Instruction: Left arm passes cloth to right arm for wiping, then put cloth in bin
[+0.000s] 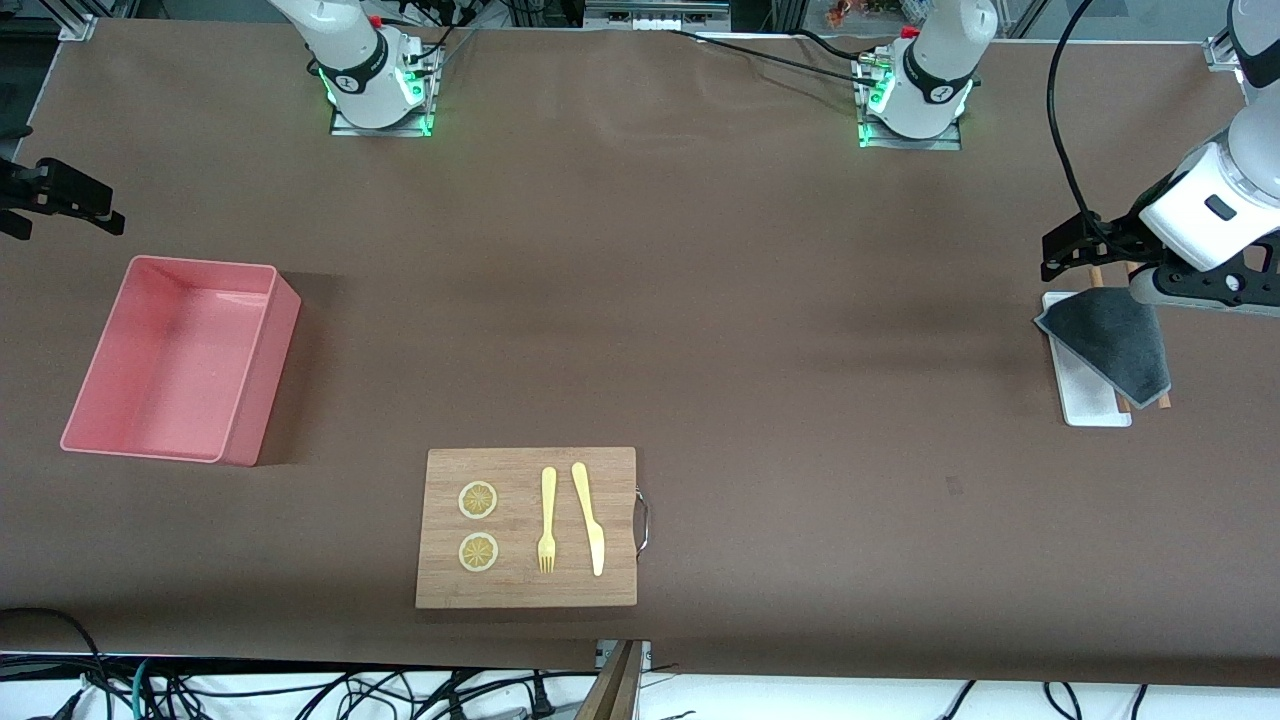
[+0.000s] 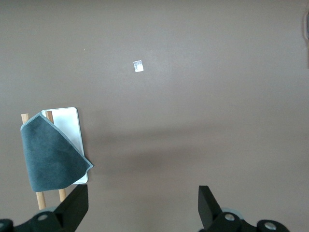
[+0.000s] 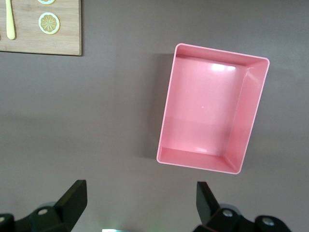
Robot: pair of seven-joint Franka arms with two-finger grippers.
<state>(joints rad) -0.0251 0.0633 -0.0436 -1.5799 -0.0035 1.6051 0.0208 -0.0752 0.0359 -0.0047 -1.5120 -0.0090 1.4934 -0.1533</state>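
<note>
Here cloth [image 1: 1110, 340] overhangs tray [image 1: 1090, 410] edge (grippers open, aloft).

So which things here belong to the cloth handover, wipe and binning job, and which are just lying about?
Job: cloth, bin, left gripper open by the cloth, right gripper open near the bin.
Lying about: tray, board, fork, knife, lemon slices.

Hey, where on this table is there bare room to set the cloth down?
Widest bare patch: the brown table between the cutting board and the white tray. Another lies between the pink bin and the board. The bin itself holds nothing. Crowded: the board, with lemon slices, fork and knife, and the tray, under the cloth.
</note>
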